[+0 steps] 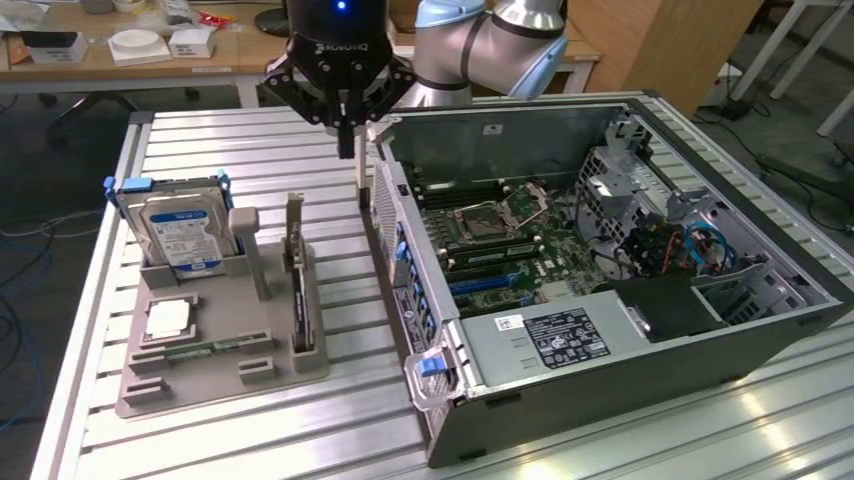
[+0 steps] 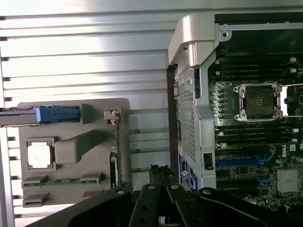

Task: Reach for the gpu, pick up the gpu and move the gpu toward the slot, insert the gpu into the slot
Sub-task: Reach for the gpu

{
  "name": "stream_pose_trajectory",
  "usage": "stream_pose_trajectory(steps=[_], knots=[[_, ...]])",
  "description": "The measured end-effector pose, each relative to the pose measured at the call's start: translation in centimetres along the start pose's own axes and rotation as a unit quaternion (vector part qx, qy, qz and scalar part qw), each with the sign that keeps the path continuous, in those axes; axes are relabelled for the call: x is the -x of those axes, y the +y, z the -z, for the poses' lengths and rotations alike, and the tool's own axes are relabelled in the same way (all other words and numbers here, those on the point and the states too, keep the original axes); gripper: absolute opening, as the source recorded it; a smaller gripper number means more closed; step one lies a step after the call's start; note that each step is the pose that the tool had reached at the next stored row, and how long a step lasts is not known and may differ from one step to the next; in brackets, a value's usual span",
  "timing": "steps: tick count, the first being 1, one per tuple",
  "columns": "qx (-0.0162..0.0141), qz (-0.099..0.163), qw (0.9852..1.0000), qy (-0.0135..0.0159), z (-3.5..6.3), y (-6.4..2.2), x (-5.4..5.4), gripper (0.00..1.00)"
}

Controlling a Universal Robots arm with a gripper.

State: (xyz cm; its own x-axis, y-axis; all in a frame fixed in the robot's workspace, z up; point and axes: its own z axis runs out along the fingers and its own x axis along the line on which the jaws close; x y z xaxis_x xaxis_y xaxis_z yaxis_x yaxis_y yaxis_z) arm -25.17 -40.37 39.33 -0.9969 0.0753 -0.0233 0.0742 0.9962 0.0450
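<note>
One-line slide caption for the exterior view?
Shut tool hangs between the open computer case and the gray holder where the gpu stands on edge.

the worktop (image 1: pixel 240 150) is a silvery metal surface of long ribbed slats with dark grooves between them. toward the exterior view's left a grey moulded holder tray (image 1: pixel 187 392) sits flat on it. on the exterior view's right a dark open computer case (image 1: pixel 601 390) lies on its side, just beside the tray, with a narrow strip of bare slats between them.

A wooden desk (image 1: pixel 100 70) stands beyond the grey floor (image 1: pixel 54 160).
</note>
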Motion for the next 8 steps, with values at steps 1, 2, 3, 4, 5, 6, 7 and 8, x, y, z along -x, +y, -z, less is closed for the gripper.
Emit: stream_pose_trajectory(steps=[1,2,3,4,5,6,7,8], knots=[[0.0000,0.000,1.0000,0.0000,0.00,-0.01,-0.07,0.10],[0.0000,0.000,1.0000,0.0000,0.00,-0.02,-0.14,0.10],[0.0000,0.000,1.0000,0.0000,0.00,-0.04,-0.27,0.10],[0.0000,0.000,1.0000,0.0000,0.01,-0.04,-0.34,0.10],[0.0000,0.000,1.0000,0.0000,0.01,-0.05,-0.42,0.10],[0.0000,0.000,1.0000,0.0000,0.01,-0.06,-0.49,0.10],[0.0000,0.000,1.0000,0.0000,0.02,-0.07,-0.56,0.10],[0.0000,0.000,1.0000,0.0000,0.02,-0.08,-0.63,0.10]])
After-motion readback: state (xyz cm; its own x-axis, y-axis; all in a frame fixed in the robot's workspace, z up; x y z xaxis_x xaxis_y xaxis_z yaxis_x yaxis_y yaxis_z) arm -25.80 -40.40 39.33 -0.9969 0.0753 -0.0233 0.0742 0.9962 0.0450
